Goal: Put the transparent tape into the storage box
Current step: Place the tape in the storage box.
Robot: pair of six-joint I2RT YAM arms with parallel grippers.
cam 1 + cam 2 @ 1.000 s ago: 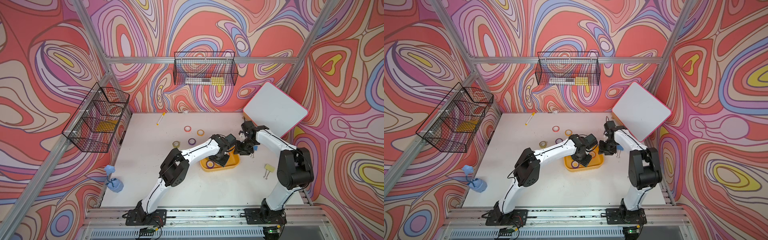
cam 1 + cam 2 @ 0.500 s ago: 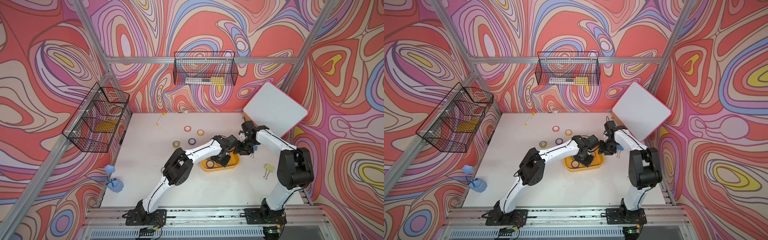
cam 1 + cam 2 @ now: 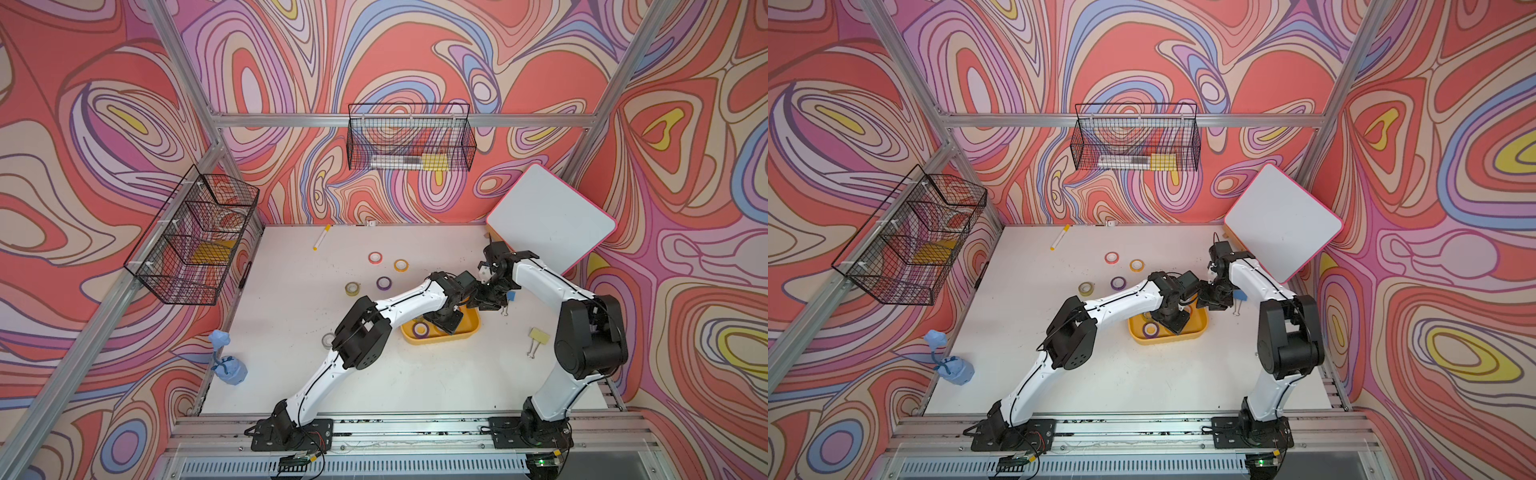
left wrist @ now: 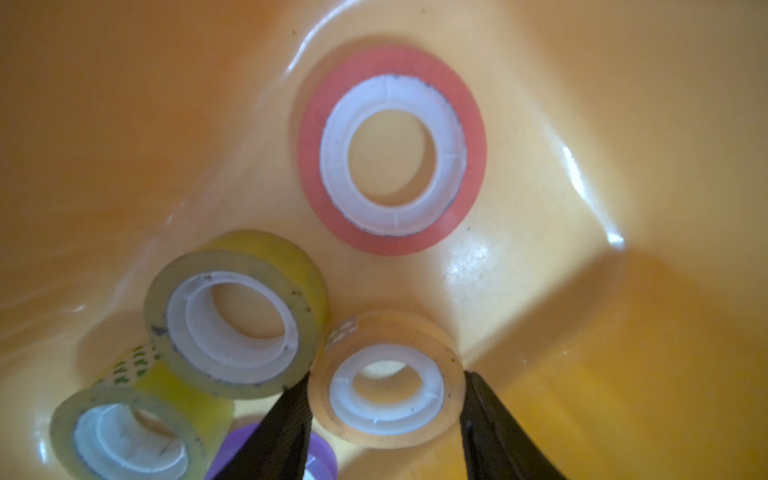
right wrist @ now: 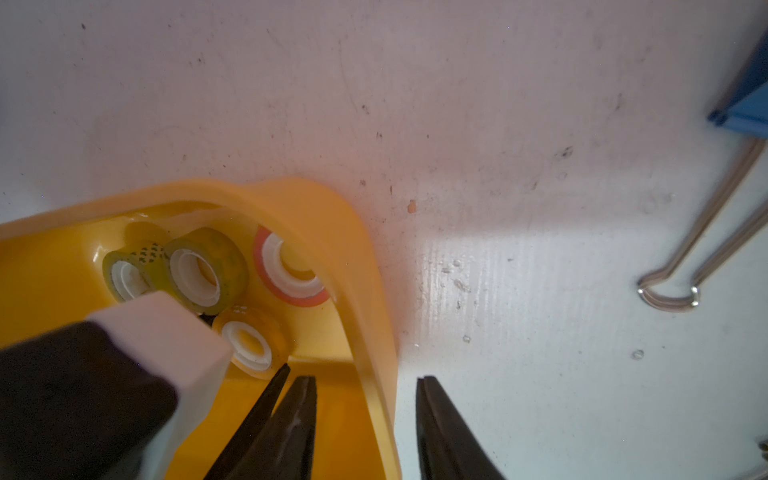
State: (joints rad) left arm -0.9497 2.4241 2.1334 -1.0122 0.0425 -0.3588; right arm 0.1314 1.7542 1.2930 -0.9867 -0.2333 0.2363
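Left gripper [image 4: 386, 374] is down inside the storage box [image 5: 365, 266], clamped on the transparent tape [image 4: 395, 332]. The roll sits low near the middle of the box, though I can't tell whether it touches the floor. Right gripper [image 5: 368, 378] has its jaws apart astride the box's wall, with no pinch visible. The smart play, I'd say, is to lower until the roll rests flat, part the jaws only slightly so they don't nudge the neighbours, then lift straight up.

Also in the box are a red roll [image 4: 469, 124] lying flat, a yellowish roll [image 4: 257, 249] just beside the held one, a green-patterned roll [image 4: 137, 374] and a purple roll [image 3: 420, 329].
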